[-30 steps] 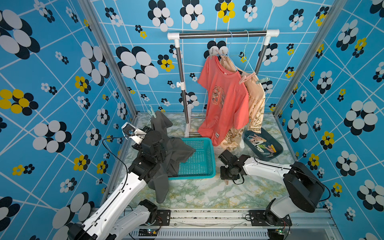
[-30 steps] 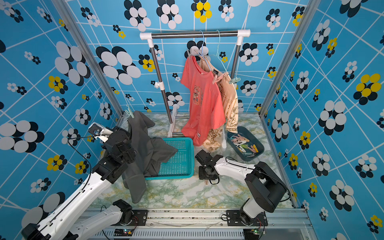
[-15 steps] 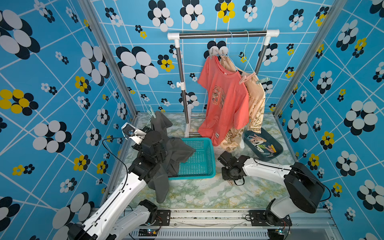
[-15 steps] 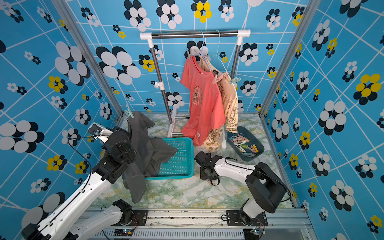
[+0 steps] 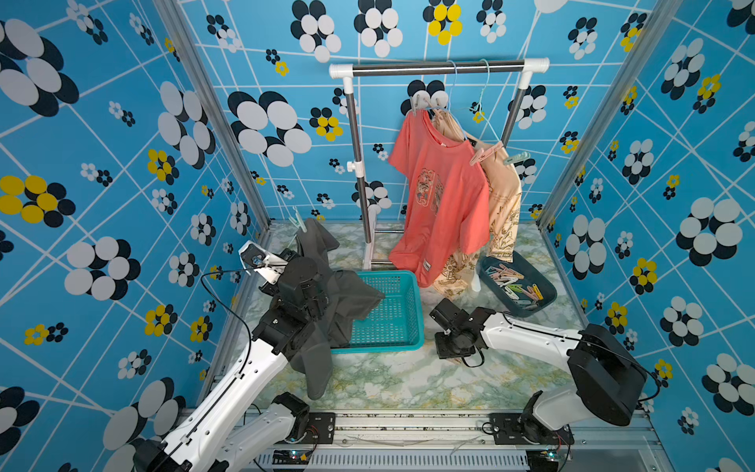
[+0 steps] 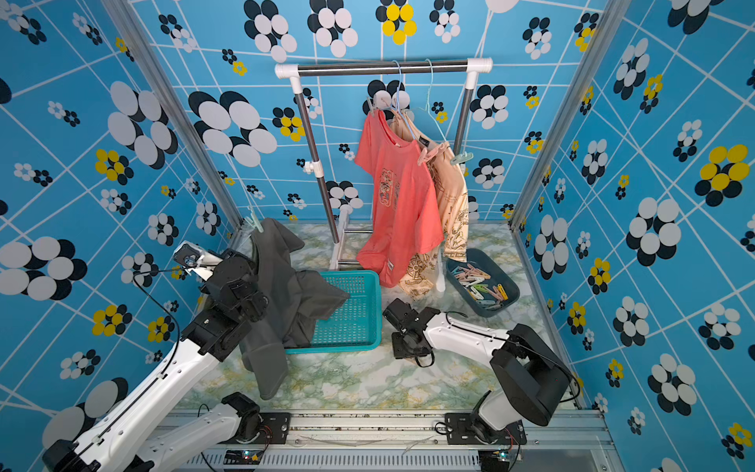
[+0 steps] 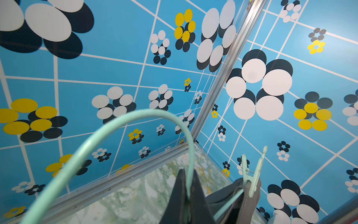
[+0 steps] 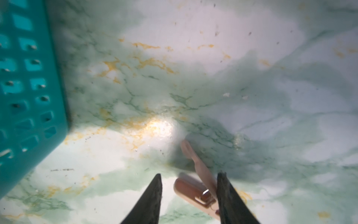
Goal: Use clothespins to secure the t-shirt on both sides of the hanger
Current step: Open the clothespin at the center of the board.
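Right gripper, jaws apart, straddles pink clothespin flat on table, long axis slanting across the gap, touching one finger; left gripper clamps hanger.

Blue flower-patterned walls enclose a green-veined marble floor with a clothes rack.

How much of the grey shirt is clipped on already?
One side: a mint clothespin pins the grey t-shirt to its hanger. The left gripper grips the hanger; the right gripper, open, straddles a pink clothespin on the table. Still to clip: the other side.
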